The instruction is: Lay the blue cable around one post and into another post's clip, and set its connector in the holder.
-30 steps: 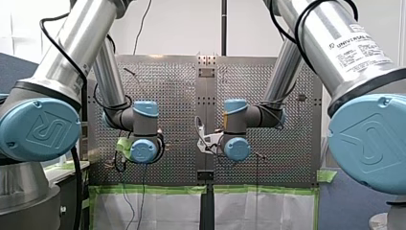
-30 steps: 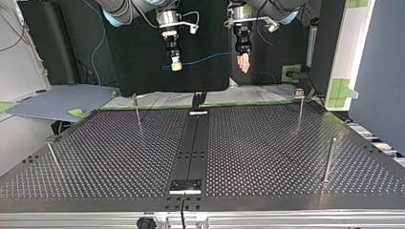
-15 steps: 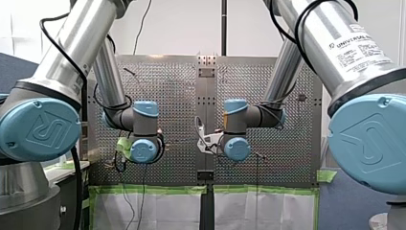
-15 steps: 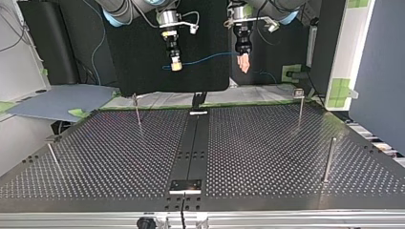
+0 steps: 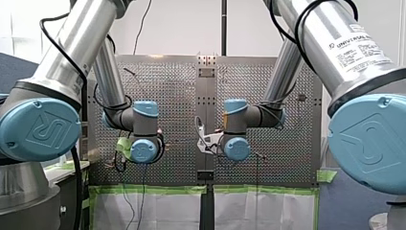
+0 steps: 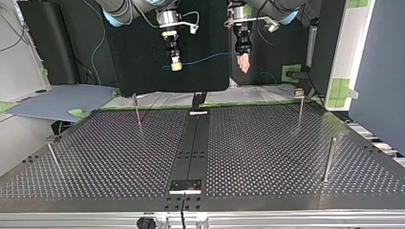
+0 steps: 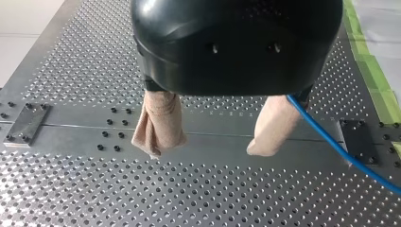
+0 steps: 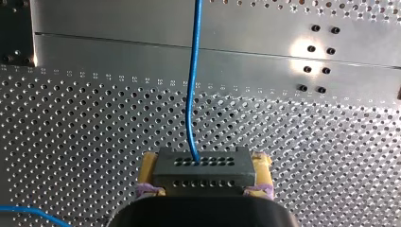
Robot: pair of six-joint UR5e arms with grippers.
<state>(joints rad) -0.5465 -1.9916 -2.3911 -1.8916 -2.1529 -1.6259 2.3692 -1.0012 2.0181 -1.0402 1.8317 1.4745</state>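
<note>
Since the right gripper (image 8: pixel 204 172) is clamped on the grey connector (image 8: pixel 204 163) between its yellow pads (image 8: pixel 149 166), you start the routing from that end. In the right wrist view the blue cable (image 8: pixel 192 94) leaves the connector's face toward 12 o'clock, so its long axis runs 6-to-12, straight ahead of the gripper over the perforated table (image 8: pixel 85 142). Look next at the left gripper (image 7: pixel 208 150): its beige-padded fingers (image 7: pixel 160 122) stand apart, grasping nothing. The cable passes just beside one finger and trails off toward 4 o'clock; you cannot tell whether it touches that pad. In the top view the left gripper hangs at 3 o'clock from the right one, the cable spans the gap between them, and both are well above the table. Farther out, the thin post (image 6: pixel 137 110) stands at about 7 o'clock from the right gripper, and the clip post (image 6: pixel 300 105) at about 4 o'clock from the left gripper. You can judge the left arm nearer the clip post and the right nearer the thin one; nothing is routed yet.
</note>
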